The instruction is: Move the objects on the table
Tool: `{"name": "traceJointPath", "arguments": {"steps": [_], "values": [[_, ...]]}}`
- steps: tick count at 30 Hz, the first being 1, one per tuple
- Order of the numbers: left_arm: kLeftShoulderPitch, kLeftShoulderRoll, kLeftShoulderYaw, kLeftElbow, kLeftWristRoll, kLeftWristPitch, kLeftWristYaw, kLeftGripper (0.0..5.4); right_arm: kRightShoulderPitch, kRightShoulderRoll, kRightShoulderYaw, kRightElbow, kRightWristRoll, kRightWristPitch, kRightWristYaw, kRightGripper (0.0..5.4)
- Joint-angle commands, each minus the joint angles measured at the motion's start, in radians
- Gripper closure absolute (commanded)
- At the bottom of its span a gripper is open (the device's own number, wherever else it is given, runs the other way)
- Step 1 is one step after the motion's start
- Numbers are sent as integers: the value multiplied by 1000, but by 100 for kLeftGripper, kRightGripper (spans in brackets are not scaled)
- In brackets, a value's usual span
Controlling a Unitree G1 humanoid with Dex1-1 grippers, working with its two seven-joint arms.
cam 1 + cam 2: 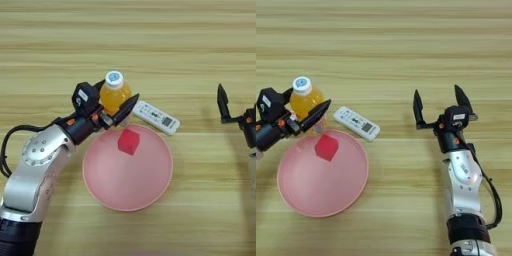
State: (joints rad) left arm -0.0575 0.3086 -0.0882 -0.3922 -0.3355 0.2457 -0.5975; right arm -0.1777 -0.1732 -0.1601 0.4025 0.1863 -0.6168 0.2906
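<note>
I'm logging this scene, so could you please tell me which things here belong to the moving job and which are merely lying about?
Belonging to the job:
- orange-drink bottle, in the left gripper
- white remote
- red cube

Just there:
- pink plate under the cube
- right gripper, fingers spread, idle
</note>
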Motion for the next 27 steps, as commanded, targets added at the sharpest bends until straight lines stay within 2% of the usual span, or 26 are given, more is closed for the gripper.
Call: {"name": "traceJointPath", "arguments": {"steps": [1, 6, 8, 14, 20, 25, 27], "values": [[2, 11, -12, -63, -48, 7, -34, 191, 8, -1, 2, -13, 4, 19, 3, 0], [18, 18, -27, -109, -105, 21, -80, 191, 9, -3, 0, -14, 7, 21, 6, 0], [26, 18, -34, -132, -145, 40, -98, 191, 11, -4, 0, -18, 8, 23, 8, 0], [52, 51, -50, -154, -208, 42, -177, 191, 21, -3, 1, -35, 7, 29, 8, 0], [66, 76, -61, -120, -194, 21, -228, 191, 25, -1, 2, -45, 6, 34, 2, 0], [109, 99, -88, -128, -197, 22, -278, 191, 34, -1, 4, -71, 6, 45, 0, 0], [119, 104, -99, -106, -171, 9, -287, 191, 39, 0, 4, -79, 7, 48, 0, 0]]}}
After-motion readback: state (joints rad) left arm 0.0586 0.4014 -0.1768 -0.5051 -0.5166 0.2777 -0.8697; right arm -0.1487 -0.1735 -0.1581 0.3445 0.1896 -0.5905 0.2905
